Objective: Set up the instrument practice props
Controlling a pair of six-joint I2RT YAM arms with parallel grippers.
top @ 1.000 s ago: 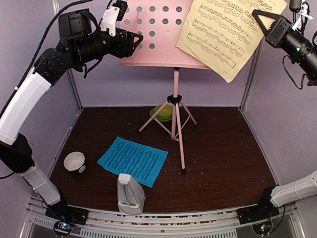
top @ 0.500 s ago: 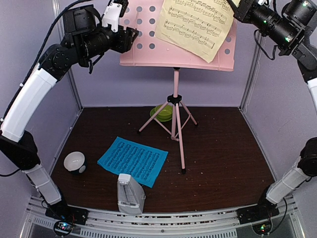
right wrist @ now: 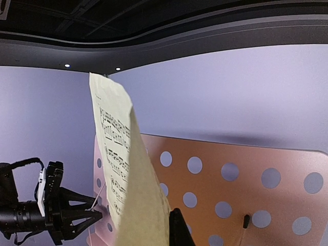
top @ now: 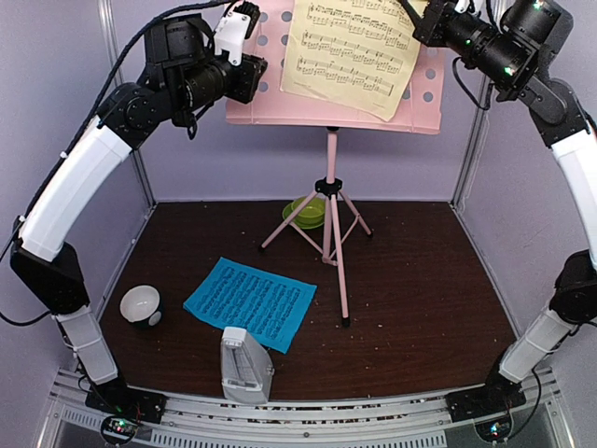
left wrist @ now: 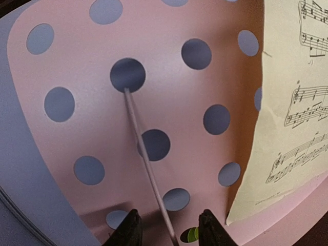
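Observation:
The pink music stand [top: 280,112] stands on its tripod at the back of the table. My right gripper [top: 424,19] is shut on the top corner of the yellow sheet-music page [top: 350,56] and holds it against the front of the hole-punched panel [right wrist: 251,192]. In the right wrist view the page [right wrist: 128,169] hides one finger. My left gripper [top: 259,70] is open at the panel's left edge. In the left wrist view its fingertips [left wrist: 128,230] face the panel [left wrist: 164,97]. The blue page [top: 250,301] and the metronome [top: 244,366] lie at the near left.
A green bowl on a saucer [top: 306,213] sits behind the tripod legs [top: 336,271]. A small white-and-black bowl [top: 140,304] sits at the left. A thin pale rod [left wrist: 148,169] crosses the panel between my left fingers. Purple walls close in the back and both sides.
My right gripper has carried the yellow page leftward from beyond the panel's right side onto its front. My left gripper has shifted slightly up and right along the panel's left edge.

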